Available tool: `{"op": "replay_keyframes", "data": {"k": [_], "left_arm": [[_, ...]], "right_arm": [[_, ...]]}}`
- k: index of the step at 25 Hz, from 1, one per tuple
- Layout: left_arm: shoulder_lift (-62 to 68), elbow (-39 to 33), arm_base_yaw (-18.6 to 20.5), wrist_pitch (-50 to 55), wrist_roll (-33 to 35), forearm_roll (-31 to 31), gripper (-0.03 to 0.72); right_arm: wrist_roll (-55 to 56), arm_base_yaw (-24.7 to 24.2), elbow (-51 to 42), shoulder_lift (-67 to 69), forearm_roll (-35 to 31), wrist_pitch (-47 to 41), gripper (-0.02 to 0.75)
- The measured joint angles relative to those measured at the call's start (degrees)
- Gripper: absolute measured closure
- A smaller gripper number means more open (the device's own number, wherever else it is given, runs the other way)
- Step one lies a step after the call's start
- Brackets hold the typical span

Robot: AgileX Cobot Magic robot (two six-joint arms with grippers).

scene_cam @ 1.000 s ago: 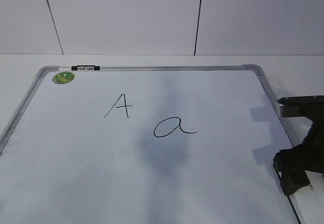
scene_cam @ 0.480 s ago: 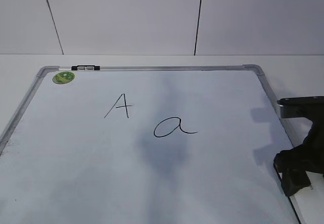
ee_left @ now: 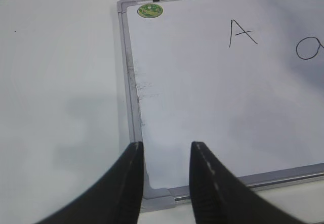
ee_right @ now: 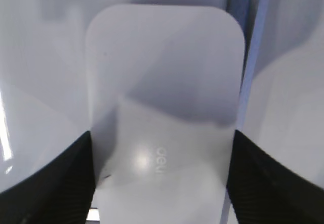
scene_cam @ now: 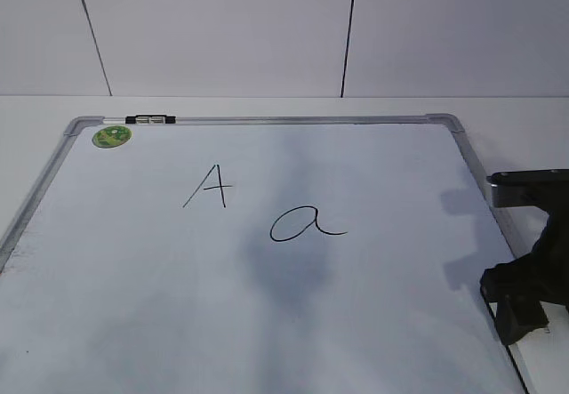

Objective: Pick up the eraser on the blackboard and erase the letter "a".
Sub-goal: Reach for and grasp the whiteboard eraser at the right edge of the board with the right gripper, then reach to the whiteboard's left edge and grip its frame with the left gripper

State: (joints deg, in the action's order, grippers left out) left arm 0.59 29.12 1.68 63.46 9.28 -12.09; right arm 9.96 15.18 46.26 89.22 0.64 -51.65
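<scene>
The white eraser (ee_right: 164, 97) lies at the right edge of the blackboard (scene_cam: 267, 323), over its grey frame. My right gripper (ee_right: 162, 178) has one black jaw against each long side of the eraser and is shut on it, low on the board. In the exterior view this gripper (scene_cam: 520, 309) is at the right edge, well right of the letter "a" (scene_cam: 305, 223). My left gripper (ee_left: 166, 158) is open and empty, above the board's near left corner; it does not show in the exterior view.
A capital "A" (scene_cam: 210, 186) is drawn left of the "a". A round green magnet (scene_cam: 111, 136) sits in the board's far left corner, with a black and silver clip (scene_cam: 150, 120) on the top frame. White table surrounds the board.
My right gripper has closed slightly onto the eraser at the board's right edge. Nothing else has visibly moved.
</scene>
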Motion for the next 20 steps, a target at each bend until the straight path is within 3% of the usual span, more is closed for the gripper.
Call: {"op": "replay_keyframes", "data": {"k": [20], "left_arm": [[0.0,0.0,0.0,0.0,0.0,0.0,0.454]], "right_arm": [[0.0,0.0,0.0,0.0,0.0,-0.13,0.164]]}}
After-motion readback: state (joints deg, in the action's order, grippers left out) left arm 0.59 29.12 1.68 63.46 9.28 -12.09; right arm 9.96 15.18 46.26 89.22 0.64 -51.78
